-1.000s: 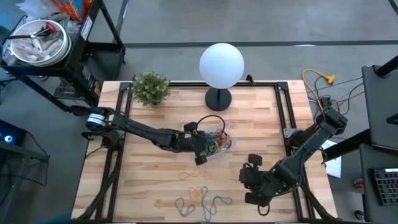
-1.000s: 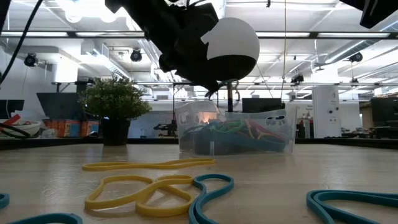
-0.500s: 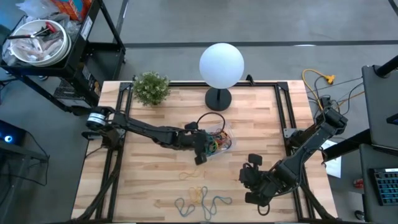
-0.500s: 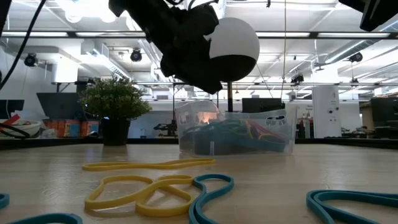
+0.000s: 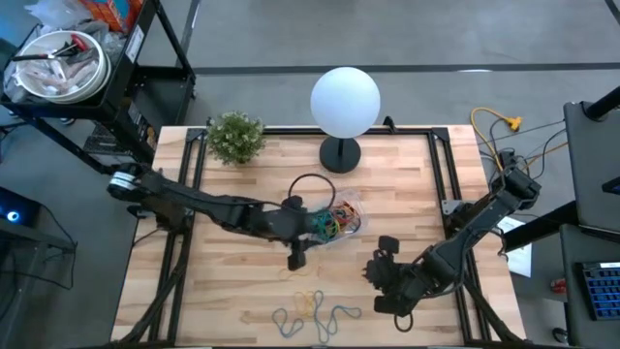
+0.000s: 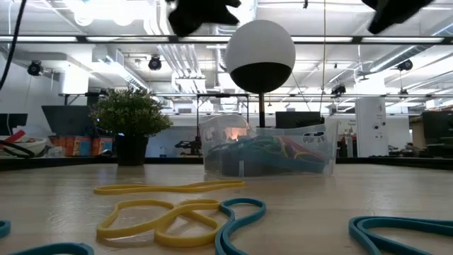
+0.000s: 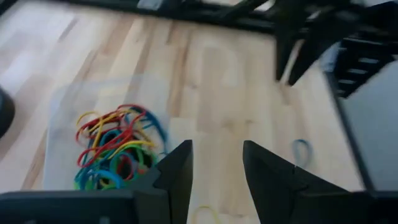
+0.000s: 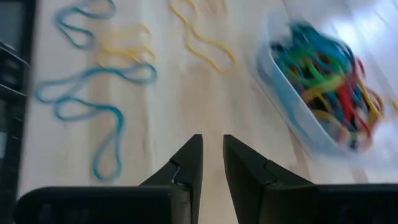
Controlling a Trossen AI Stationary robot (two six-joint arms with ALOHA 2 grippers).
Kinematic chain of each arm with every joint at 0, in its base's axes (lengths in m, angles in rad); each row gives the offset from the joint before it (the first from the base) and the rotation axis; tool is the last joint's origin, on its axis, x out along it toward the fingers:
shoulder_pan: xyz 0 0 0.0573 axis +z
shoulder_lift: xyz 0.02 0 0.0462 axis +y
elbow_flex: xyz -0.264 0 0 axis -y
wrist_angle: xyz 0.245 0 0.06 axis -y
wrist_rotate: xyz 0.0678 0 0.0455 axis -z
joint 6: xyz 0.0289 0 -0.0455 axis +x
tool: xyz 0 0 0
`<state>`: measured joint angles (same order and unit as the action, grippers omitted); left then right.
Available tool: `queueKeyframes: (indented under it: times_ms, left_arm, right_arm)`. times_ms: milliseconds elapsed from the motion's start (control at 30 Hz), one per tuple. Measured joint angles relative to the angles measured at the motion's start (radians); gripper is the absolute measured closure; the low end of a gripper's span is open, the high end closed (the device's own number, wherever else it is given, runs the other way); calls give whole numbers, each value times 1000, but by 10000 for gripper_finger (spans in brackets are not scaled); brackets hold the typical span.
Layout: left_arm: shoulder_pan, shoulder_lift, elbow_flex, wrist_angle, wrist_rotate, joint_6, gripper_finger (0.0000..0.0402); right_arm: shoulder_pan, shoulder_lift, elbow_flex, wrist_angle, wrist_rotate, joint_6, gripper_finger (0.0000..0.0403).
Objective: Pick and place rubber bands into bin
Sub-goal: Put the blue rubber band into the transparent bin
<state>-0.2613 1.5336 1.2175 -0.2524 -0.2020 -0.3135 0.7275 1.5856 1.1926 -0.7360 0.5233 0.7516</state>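
The bin (image 5: pixel 337 221) is a small clear tray at mid-table, full of coloured rubber bands (image 7: pixel 115 149). A black cable on my left arm loops by its far left corner. Loose yellow bands (image 5: pixel 296 274) and blue bands (image 5: pixel 334 313) lie on the wood near the front edge, and also show in the low view as yellow (image 6: pixel 161 218) and blue (image 6: pixel 241 212). My left gripper (image 5: pixel 295 258) hovers open just near-left of the bin, nothing between its fingers (image 7: pixel 177 171). My right gripper (image 5: pixel 374 279) hangs right of the loose bands, a narrow empty gap between its fingers (image 8: pixel 189 165).
A white globe lamp (image 5: pixel 345 101) on a black foot stands behind the bin. A small potted plant (image 5: pixel 235 136) sits at the far left corner. Black frame rails (image 5: pixel 448 184) run along the table's sides. Bare wood lies left of the loose bands.
My left gripper has opened, risen to the top edge of the low view and drawn back from above the bin toward the near-left. The black cable on that arm now loops farther left by the bin's corner. My right gripper has shifted slightly toward the table's left.
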Motion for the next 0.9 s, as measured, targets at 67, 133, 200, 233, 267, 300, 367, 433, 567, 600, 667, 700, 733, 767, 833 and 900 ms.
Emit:
queueKeyframes:
  times_ms: [67, 133, 200, 233, 267, 300, 367, 433, 567, 600, 667, 700, 733, 767, 833, 900]
  left_arm:
    - [-29, -36, 0, -1, 0, 14, 277]
    - [-58, -65, 0, 2, -1, 30, 277]
    - [-90, -95, 0, -2, -1, 37, 277]
    - [-103, -109, 0, 1, 0, 39, 277]
    - [-117, -121, 0, 0, -1, 39, 277]
    - [-131, -133, 0, 1, 0, 38, 277]
    - [-163, -154, 0, -2, -1, 37, 277]
    - [-188, -172, 0, -2, -1, 33, 277]
    - [-237, -188, -1, -3, -9, 31, 277]
    - [-248, -188, -3, -3, -15, 29, 277]
    - [-265, -189, -11, -11, -18, 3, 277]
    - [-272, -189, -15, -24, -19, -18, 277]
    - [-278, -189, -21, -35, -21, -36, 277]
    - [-284, -189, -30, -36, -22, -57, 277]
    - [-294, -189, -52, -38, -23, -91, 277]
    - [-304, -189, -68, -41, -23, -115, 277]
  right_arm:
    - [-11, 0, -7, 74, -3, -60, 346]
    - [-20, 0, -16, 148, -5, -109, 346]
    - [-30, 0, -23, 192, -6, -142, 346]
    - [-34, 0, -24, 206, -9, -151, 346]
    - [-39, 0, -26, 217, -22, -159, 346]
    - [-45, 0, -27, 224, -44, -168, 346]
    - [-59, 0, -33, 237, -108, -178, 346]
    - [-71, 0, -43, 261, -168, -180, 346]
    - [-84, 0, -87, 376, -255, -180, 346]
    - [-84, 0, -102, 417, -266, -181, 346]
    - [-83, 0, -131, 508, -292, -184, 346]
    - [-83, 0, -144, 547, -308, -186, 346]
    - [-83, 0, -158, 584, -326, -187, 346]
    - [-82, 0, -172, 616, -344, -187, 346]
    - [-82, 0, -195, 665, -371, -188, 346]
    - [-82, 0, -208, 676, -376, -187, 346]
